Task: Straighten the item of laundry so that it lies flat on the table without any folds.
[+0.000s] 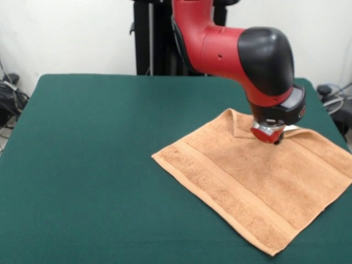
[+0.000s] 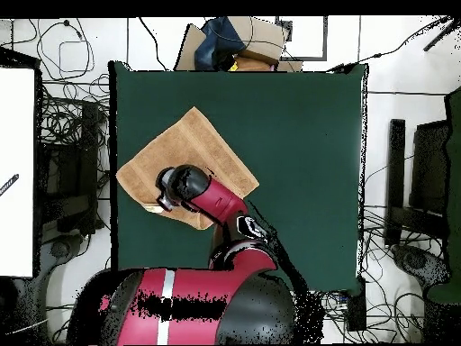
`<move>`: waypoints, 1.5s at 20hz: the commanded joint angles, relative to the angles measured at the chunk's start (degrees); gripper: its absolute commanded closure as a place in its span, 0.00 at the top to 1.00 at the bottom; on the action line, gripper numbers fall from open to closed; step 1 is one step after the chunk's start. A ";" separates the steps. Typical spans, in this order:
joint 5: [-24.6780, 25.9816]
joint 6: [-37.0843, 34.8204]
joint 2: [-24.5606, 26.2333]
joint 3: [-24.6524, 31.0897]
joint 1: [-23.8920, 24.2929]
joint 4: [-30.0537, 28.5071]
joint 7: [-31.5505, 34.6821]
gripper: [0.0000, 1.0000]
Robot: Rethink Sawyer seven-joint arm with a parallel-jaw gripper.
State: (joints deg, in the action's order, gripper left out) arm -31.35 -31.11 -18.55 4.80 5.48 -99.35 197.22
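Note:
The item of laundry, a light orange-brown towel with woven bands, lies spread on the right part of the green table. Its far edge is turned over in a small fold near the far corner. My gripper is down on that far edge, just right of the fold, and its dark tip shows below the arm's wrist. A small white bit shows beside it. In the overhead view the towel lies at the table's left side, and the arm's black and red head covers its near edge and the gripper.
The towel's right corner reaches the table's right edge in the front view. Cables and dark equipment crowd the floor round the table. A cardboard box sits beyond the far edge and a white panel stands at the left.

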 commanded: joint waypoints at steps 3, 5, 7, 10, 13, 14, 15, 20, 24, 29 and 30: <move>1.87 -3.91 3.36 4.21 3.03 1.16 -4.09 0.00; 2.19 -4.31 3.50 4.37 3.29 1.17 -4.44 0.00; 2.50 -3.99 3.94 4.72 3.83 0.96 -5.14 0.00; 2.70 -4.83 3.68 4.91 4.02 1.06 -4.89 0.00; 2.96 -6.50 2.61 4.72 3.80 0.92 -4.23 0.00; 3.10 -6.66 2.09 4.81 4.00 0.43 -4.38 0.00; 3.33 -6.51 1.49 5.04 4.49 -0.52 -4.95 0.00; 4.83 -4.16 -2.39 7.37 8.74 -8.00 -8.35 0.00; 6.45 -1.58 -5.52 8.89 11.03 -13.70 -8.47 0.00; 9.00 4.96 -5.22 10.96 12.49 -18.61 -7.83 0.00; 9.56 5.20 -5.78 11.36 12.25 -19.75 -7.41 0.00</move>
State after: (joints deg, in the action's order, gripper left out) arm -25.26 -33.14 -23.70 9.68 17.20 -110.19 197.22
